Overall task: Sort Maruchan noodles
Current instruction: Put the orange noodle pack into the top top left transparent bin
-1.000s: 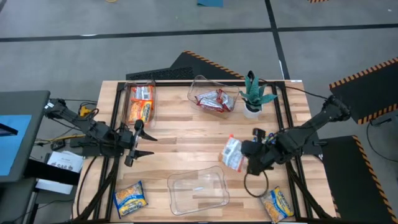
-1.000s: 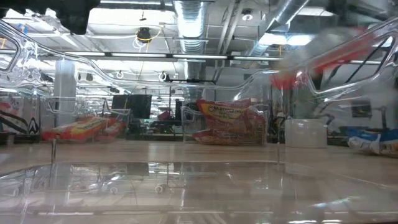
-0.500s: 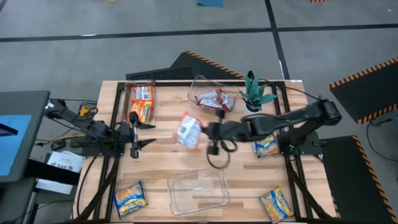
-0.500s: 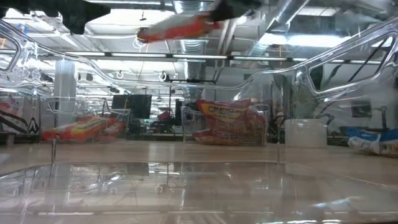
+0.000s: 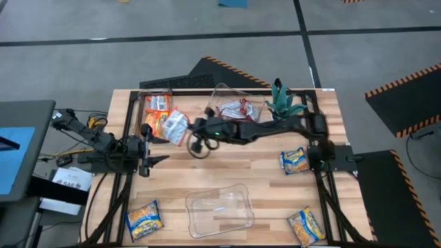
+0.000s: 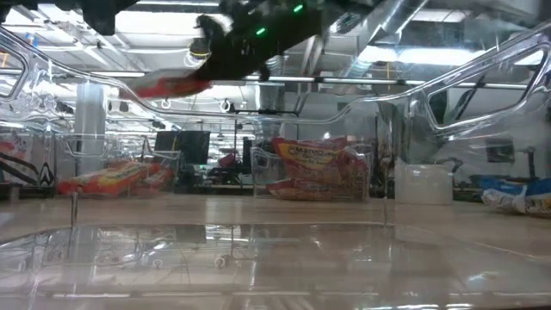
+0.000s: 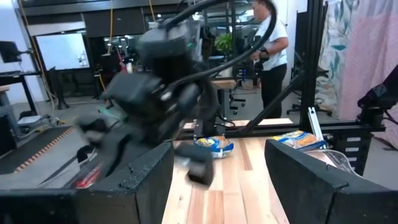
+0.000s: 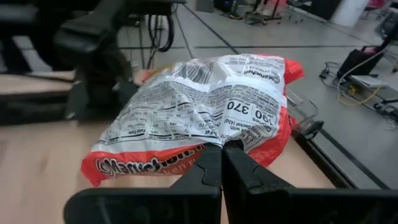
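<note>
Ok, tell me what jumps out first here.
The right gripper stretches across the table, shut on a red-and-white noodle packet held in the air beside the far-left bin of orange packets. The left gripper waits open just below, and an empty clear bin sits at the near edge.

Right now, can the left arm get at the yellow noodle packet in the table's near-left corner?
Probably yes. The left end effector is open and holds nothing, and bare wood lies between it and the yellow noodle packet. The right end effector works elsewhere.

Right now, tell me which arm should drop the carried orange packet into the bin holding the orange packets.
The right. Its claw is shut on the orange packet and hangs beside the bin of orange packets, far across the table. The left claw is open, empty, waiting near the table's left edge.
</note>
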Tool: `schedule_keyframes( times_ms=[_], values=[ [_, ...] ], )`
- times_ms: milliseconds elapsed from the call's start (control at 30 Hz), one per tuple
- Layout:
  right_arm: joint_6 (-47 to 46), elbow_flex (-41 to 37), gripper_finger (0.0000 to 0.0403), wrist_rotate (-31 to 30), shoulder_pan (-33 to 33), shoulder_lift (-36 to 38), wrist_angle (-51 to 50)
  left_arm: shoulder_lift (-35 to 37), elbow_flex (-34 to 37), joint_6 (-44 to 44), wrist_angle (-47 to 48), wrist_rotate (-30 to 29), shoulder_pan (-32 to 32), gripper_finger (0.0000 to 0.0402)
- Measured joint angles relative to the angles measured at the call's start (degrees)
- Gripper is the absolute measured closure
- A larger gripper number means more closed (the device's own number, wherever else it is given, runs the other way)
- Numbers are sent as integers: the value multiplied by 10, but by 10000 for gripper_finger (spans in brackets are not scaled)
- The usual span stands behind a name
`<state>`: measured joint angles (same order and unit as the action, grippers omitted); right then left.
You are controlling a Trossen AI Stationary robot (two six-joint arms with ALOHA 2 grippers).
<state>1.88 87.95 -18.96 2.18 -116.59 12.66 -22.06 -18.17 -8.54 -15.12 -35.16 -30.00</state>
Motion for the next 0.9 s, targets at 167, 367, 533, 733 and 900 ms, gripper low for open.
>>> schedule_keyframes(
  times_ms=[167, 367, 533, 733, 900],
  values=[
    [-18, 125, 385, -1, 23, -91, 4, 0, 0, 1, -10, 2, 0, 162],
    [-38, 247, 385, 10, 40, -183, -1, 0, 0, 1, -9, 3, 0, 162],
    [-64, 313, 385, 12, 45, -242, 0, 0, 0, 3, -9, 3, 0, 162],
    [-76, 354, 369, 13, 50, -294, -3, 0, 0, 6, -9, 2, 0, 162],
    [-76, 363, 317, 12, 51, -308, 4, 0, 0, 6, -9, 2, 0, 162]
  ],
)
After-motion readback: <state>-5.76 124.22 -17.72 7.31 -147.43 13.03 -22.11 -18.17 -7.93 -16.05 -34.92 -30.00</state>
